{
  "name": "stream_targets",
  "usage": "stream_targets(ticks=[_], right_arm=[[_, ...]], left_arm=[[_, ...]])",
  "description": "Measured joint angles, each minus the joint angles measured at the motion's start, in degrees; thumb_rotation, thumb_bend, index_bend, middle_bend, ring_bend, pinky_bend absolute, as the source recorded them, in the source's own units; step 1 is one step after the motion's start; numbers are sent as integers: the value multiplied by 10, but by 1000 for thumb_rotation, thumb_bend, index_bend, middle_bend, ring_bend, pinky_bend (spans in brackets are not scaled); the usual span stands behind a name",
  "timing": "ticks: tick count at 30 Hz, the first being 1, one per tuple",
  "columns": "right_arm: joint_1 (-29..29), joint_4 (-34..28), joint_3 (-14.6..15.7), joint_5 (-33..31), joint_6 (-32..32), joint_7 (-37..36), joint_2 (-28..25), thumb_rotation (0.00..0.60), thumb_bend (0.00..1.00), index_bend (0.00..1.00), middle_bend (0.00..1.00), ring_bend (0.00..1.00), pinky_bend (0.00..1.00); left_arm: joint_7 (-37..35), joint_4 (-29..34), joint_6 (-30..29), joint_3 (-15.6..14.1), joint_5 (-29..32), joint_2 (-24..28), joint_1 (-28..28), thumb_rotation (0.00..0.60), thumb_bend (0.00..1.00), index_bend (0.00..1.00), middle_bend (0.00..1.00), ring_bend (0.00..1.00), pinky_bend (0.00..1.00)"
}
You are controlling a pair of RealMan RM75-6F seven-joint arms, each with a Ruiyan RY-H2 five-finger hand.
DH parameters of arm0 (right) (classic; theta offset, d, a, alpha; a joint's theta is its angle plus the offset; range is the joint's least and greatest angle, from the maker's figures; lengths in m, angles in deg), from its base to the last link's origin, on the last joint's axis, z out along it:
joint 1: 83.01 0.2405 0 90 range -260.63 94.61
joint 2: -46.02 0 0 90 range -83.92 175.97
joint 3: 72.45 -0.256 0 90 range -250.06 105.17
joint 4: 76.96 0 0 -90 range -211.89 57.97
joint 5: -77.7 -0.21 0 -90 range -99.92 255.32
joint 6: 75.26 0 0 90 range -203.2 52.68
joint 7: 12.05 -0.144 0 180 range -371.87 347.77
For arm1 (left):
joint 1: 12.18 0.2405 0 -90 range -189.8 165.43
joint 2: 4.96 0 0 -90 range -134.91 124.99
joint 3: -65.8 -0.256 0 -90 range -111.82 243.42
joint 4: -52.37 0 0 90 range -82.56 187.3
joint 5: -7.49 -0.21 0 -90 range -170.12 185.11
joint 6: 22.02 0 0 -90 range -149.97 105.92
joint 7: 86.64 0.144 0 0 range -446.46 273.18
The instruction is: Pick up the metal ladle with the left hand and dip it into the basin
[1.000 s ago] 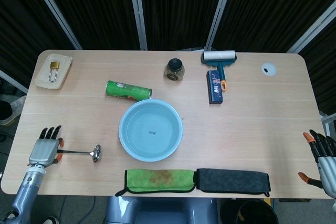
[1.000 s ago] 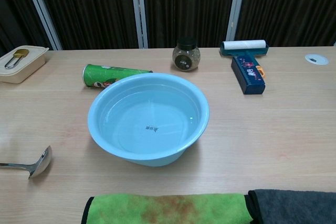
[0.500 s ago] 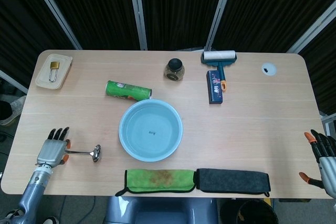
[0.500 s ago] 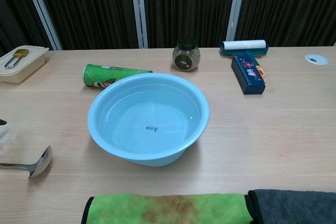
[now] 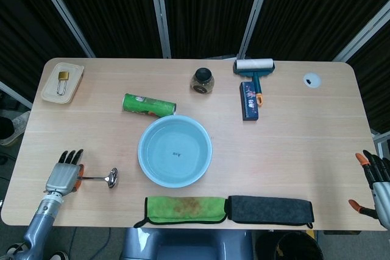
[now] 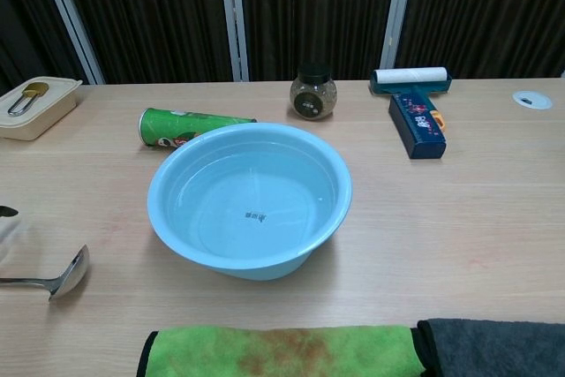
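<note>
While the metal ladle point(image 5: 102, 178) lies flat on the table point(image 5: 292, 132) near its front left corner, its bowl end points toward the light blue basin point(image 5: 175, 151), which sits a little to the right and holds clear water. Over the ladle's handle end sits the left hand point(image 5: 63, 176), back upward and fingers stretched forward; whether it actually grips the handle cannot be told from either view. At the far right table edge, the right hand point(image 5: 376, 182) is spread apart and holds nothing.

Behind the basin lies a green can point(image 5: 148, 105) on its side, then a dark-lidded jar point(image 5: 203, 80), a lint roller point(image 5: 255, 67) and a blue box point(image 5: 248, 101). Along the front edge sit 2 cloths, a green cloth point(image 5: 181, 209) and a dark grey cloth point(image 5: 270, 209). On a beige tray point(image 5: 70, 83) at the far left corner rests a padlock point(image 5: 62, 80).
</note>
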Motion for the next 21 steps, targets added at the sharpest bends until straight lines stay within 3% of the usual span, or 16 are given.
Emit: stream_targets(ticks=[9, 21], right_arm=[[-1, 0, 0, 0, -1, -1, 0, 600, 0, 0, 0, 0, 0], [-2, 0, 1, 4, -4, -2, 0, 600, 0, 0, 0, 0, 0]], left_arm=[[-8, 30, -9, -11, -14, 19, 5, 600, 470, 581, 0, 0, 0], [-31, 114, -92, -33, -89, 74, 26, 600, 470, 603, 0, 0, 0]])
